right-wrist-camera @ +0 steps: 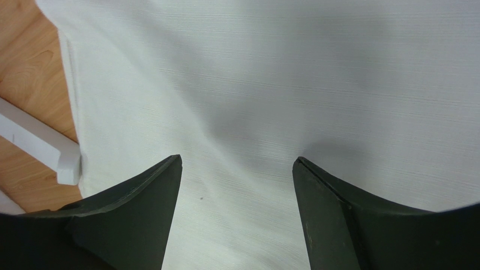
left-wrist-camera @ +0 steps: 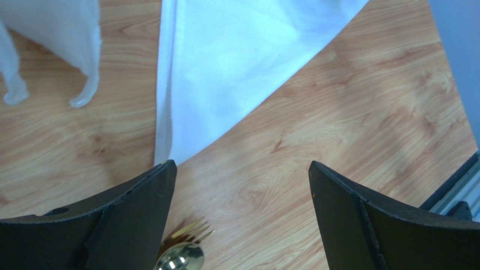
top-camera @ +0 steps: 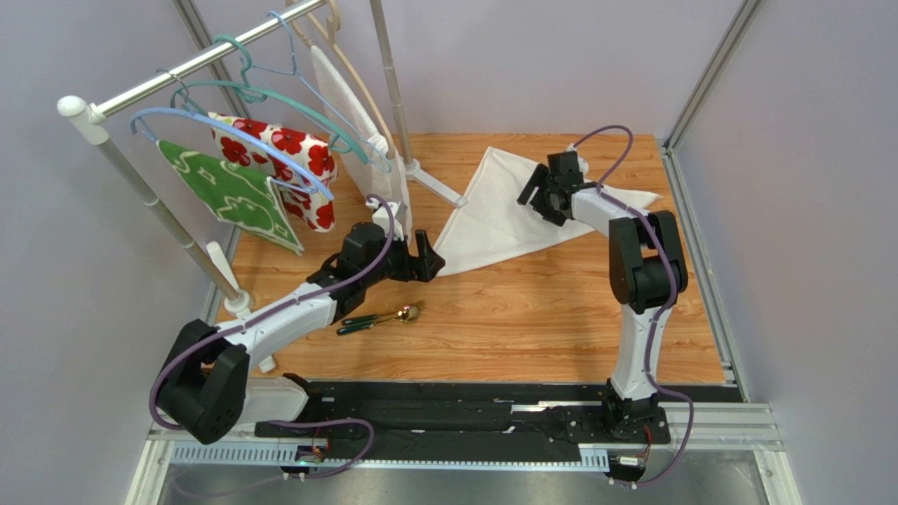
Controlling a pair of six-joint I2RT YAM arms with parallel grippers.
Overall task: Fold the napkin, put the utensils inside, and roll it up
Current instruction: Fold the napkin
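Observation:
The off-white napkin [top-camera: 495, 216] lies folded into a triangle at the back of the wooden table, and it fills the right wrist view [right-wrist-camera: 270, 84]. My right gripper [top-camera: 535, 195] hovers open over its right part, nothing between the fingers [right-wrist-camera: 237, 163]. My left gripper [top-camera: 430, 258] is open just off the napkin's near left corner [left-wrist-camera: 225, 67], above bare wood [left-wrist-camera: 242, 169]. The utensils [top-camera: 382, 318], dark handles with gold heads, lie on the table in front of the left gripper. A gold fork and spoon head [left-wrist-camera: 183, 247] show beside the left finger.
A white clothes rack [top-camera: 158, 84] stands at the back left with hangers holding a red-flowered cloth [top-camera: 285, 158], a green-patterned cloth [top-camera: 232, 195] and a white textured cloth [top-camera: 353, 116]. Its white foot [right-wrist-camera: 39, 143] lies beside the napkin. Grey walls enclose the table.

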